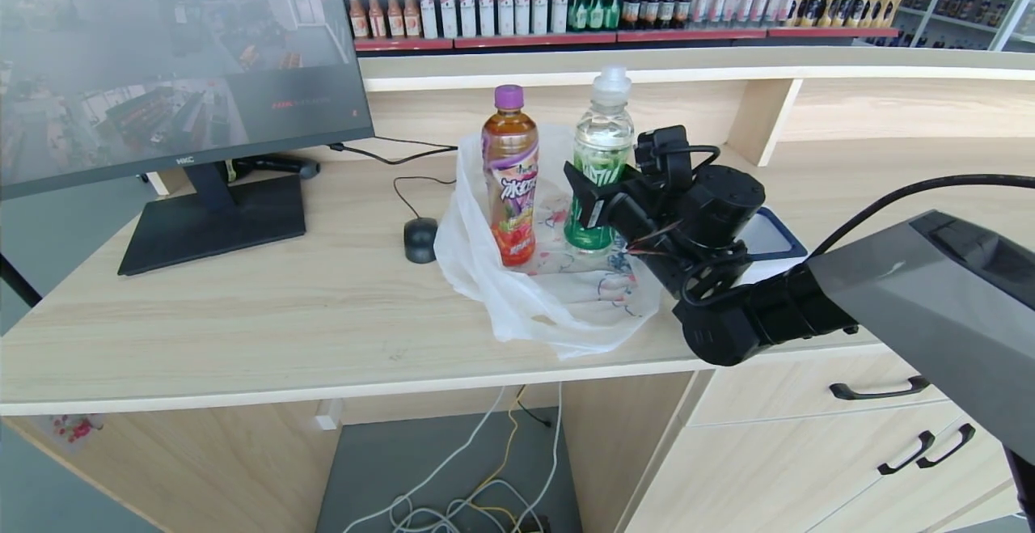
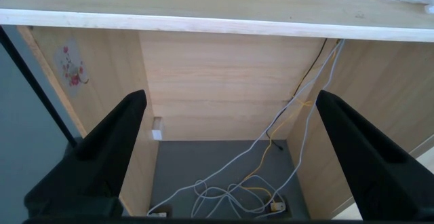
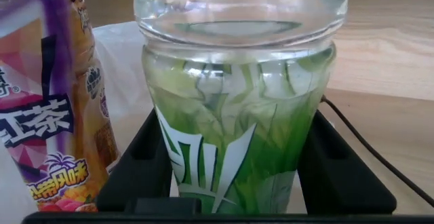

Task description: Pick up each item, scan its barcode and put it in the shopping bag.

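Right wrist view: cap and base of the green-labelled bottle [image 3: 237,149] are cut off by the frame edges, and the tea bottle [image 3: 47,136] is cropped to a partial side. Head view: the green label's middle part is hidden by the right gripper [image 1: 602,193].

The left gripper [image 2: 230,100] hangs low, its fingers spread wide. The right gripper [image 1: 589,197] squeezes the green bottle [image 1: 603,141].

Monitor [image 1: 162,56] on wooden counter [image 1: 242,315], mouse [image 1: 420,239] beside it, drawers [image 1: 808,436] below, bottle shelf [image 1: 614,11] behind
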You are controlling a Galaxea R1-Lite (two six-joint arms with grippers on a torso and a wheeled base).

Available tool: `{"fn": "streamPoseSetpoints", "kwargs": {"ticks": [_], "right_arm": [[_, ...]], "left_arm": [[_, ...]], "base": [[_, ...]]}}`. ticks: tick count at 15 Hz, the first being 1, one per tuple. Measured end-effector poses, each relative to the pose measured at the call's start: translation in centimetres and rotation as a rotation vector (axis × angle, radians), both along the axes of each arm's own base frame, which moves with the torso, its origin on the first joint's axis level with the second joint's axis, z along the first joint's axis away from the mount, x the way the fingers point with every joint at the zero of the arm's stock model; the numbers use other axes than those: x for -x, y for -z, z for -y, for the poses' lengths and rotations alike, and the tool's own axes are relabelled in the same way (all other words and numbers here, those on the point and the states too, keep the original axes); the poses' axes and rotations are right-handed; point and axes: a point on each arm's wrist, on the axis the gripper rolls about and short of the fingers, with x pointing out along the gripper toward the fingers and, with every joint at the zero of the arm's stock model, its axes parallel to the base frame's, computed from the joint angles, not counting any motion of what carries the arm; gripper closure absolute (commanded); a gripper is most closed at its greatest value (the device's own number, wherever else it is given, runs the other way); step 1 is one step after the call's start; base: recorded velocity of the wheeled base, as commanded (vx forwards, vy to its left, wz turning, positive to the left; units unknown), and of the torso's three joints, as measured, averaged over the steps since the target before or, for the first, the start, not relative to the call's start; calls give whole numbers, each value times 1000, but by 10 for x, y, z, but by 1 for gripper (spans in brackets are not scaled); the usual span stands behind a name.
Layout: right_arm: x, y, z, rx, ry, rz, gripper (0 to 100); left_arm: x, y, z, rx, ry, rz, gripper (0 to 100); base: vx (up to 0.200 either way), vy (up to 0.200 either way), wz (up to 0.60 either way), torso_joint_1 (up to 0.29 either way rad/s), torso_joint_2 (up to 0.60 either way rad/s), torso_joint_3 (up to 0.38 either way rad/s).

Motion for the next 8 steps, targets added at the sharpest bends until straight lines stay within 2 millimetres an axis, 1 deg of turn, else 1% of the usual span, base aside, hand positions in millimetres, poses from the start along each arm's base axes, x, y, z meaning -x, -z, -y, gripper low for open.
{"fn": "streamPoseSetpoints", "kwargs": {"ticks": [6,7,8], "right_arm": [[1,5,-1,6,0,-6,100],[2,5,-1,7,0,-6,0],[2,5,-1,7,-1,-8,0]], "left_arm": [[0,0,0,0,0,0,0],[0,0,0,0,0,0,0],[0,0,0,0,0,0,0]], "base": [[0,0,0,0,0,0],[0,0,0,0,0,0],[0,0,0,0,0,0]]}}
